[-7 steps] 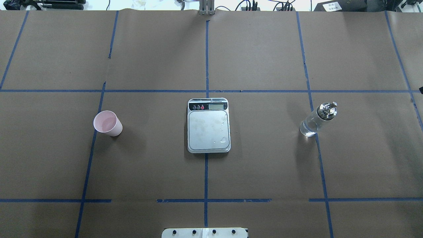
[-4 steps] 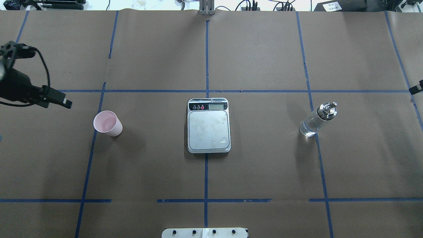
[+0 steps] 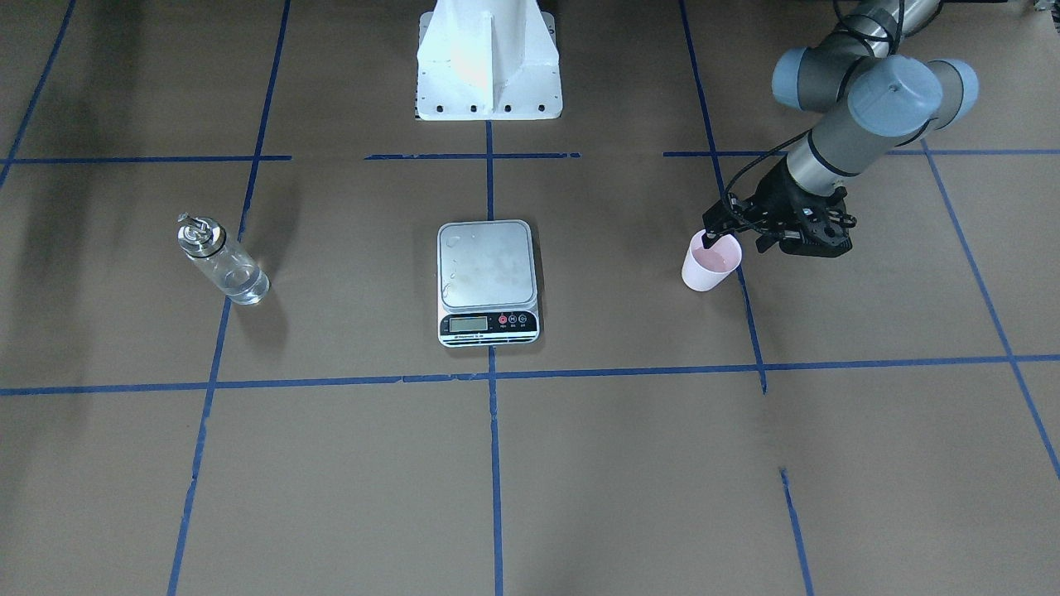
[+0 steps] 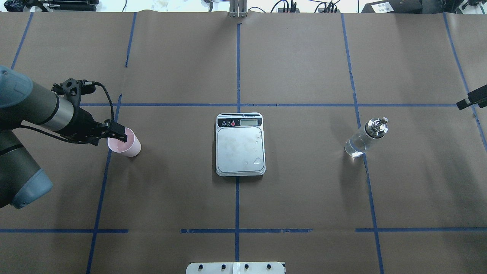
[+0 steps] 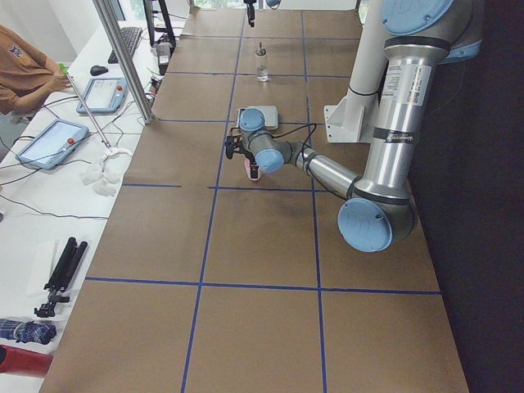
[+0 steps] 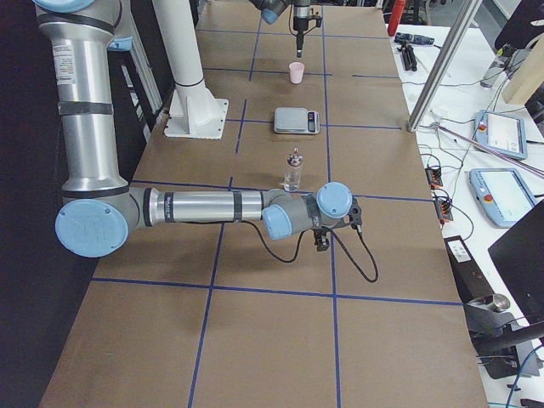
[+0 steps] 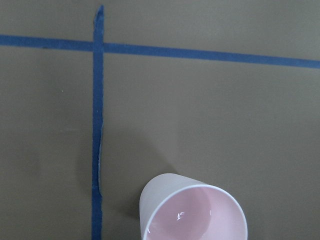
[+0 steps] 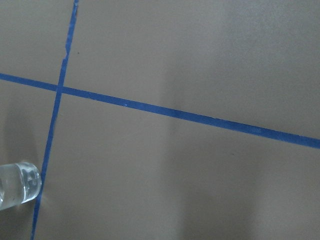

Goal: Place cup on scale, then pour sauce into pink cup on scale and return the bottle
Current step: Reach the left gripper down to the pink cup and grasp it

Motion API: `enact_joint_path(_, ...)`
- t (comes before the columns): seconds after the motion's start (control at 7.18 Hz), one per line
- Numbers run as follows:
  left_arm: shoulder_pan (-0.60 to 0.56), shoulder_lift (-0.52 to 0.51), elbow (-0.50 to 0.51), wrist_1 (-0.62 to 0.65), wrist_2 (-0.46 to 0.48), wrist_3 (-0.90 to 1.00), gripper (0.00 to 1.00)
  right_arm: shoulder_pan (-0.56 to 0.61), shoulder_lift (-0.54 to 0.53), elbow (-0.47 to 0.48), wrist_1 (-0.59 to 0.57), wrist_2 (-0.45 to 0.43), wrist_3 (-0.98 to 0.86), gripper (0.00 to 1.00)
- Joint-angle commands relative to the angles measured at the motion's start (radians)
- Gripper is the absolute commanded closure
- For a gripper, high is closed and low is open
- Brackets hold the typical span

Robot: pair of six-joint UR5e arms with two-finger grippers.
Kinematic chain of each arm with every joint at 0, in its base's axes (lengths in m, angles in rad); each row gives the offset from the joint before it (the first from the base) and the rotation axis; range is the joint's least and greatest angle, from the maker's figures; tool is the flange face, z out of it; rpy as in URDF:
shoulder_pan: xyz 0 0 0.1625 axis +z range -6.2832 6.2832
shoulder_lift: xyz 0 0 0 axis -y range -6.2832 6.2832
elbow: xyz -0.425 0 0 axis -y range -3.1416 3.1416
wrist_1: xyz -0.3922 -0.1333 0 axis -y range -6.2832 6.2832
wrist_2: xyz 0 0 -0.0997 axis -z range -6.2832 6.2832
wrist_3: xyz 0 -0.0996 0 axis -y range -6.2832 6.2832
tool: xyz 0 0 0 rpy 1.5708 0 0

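L gripper point(image 4: 120, 134) at rim of pink paper cup point(image 4: 129, 146), open. R gripper point(image 6: 322, 240) apart from glass bottle point(image 4: 357, 142), same.

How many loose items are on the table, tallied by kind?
Pink paper cup: 1
Kitchen scale: 1
Glass bottle: 1
Total: 3

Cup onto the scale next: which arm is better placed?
Left. The left pincer is at the cup rim, while the right pincer hovers out past the bottle, on the far side of the scale.
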Motion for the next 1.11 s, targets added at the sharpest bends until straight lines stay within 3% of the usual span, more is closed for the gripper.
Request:
enact_joint_path(0.0,0.006,0.009,0.009,0.0,0.009,-0.003,0.01,-0.006,0.001,0.001,0.0,-0.021,0.002,0.0)
enact_joint_path(0.14,0.009,-0.005,0.029,0.0,0.009,-0.004,0.06,-0.006,-0.001,-0.002,-0.001,-0.021,0.002,0.0)
enact_joint_path(0.28,0.015,-0.008,0.04,0.0,0.009,-0.004,0.32,-0.006,-0.001,-0.002,-0.001,-0.021,0.002,0.0)
enact_joint_path(0.42,0.016,-0.006,0.045,0.002,0.006,-0.009,0.99,-0.006,-0.001,-0.003,-0.001,-0.021,0.002,0.0)
enact_joint_path(0.7,0.006,-0.026,0.013,0.078,0.003,-0.014,1.0,-0.006,-0.001,-0.002,-0.001,-0.021,0.002,0.0)
enact_joint_path(0.84,0.005,-0.123,-0.013,0.229,0.01,-0.023,1.0,-0.006,-0.002,0.009,0.0,-0.015,0.004,0.0)
enact_joint_path(0.97,0.02,-0.266,-0.018,0.393,0.095,-0.115,1.0,-0.012,-0.01,0.012,0.087,-0.015,0.005,0.0)
